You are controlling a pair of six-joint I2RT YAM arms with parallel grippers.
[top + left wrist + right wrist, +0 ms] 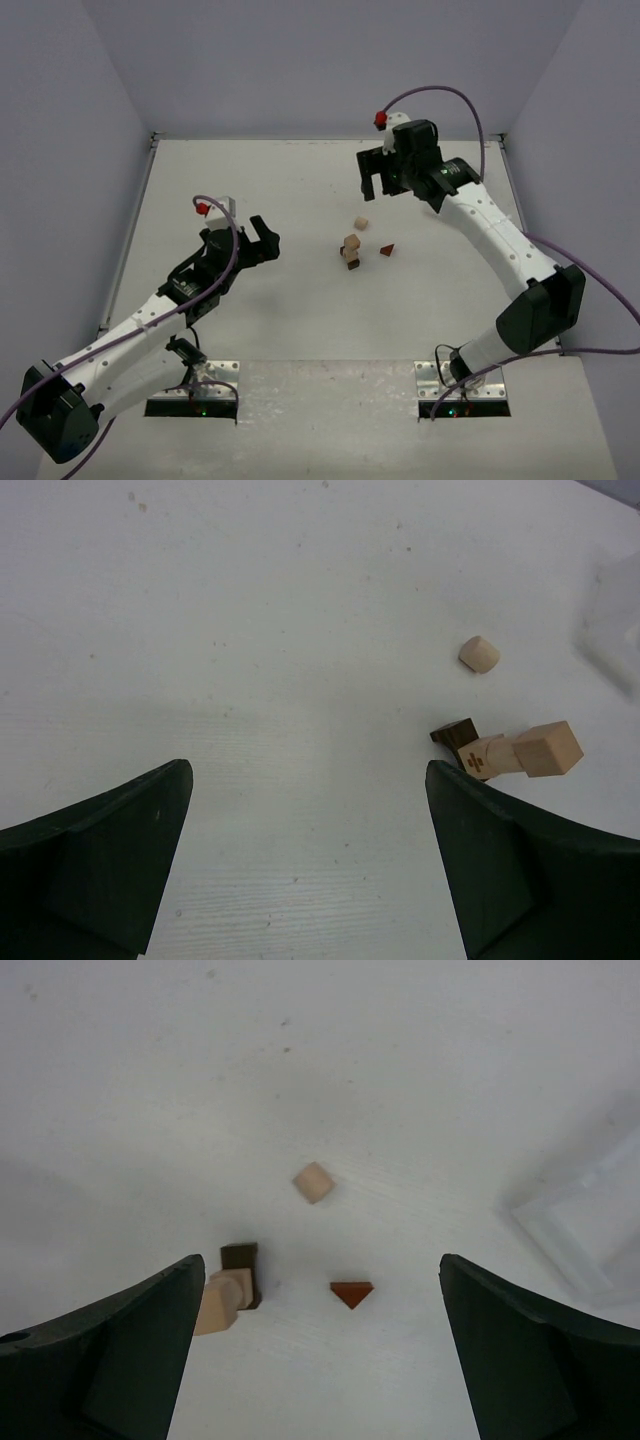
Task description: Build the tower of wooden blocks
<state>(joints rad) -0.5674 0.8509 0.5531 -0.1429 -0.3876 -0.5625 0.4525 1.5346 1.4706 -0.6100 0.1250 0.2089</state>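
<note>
Beyond right gripper (382, 187), block tower (351, 250), well apart

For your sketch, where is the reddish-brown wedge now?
In the top view, the reddish-brown wedge lies on the table just right of the short block stack, apart from it.

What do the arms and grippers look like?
Left arm and right arm: white links, black joints, silver base plates. Left gripper and right gripper: black, wedge-shaped fingers. A purple cable loops along each, with a red plug at the wrist.
</note>
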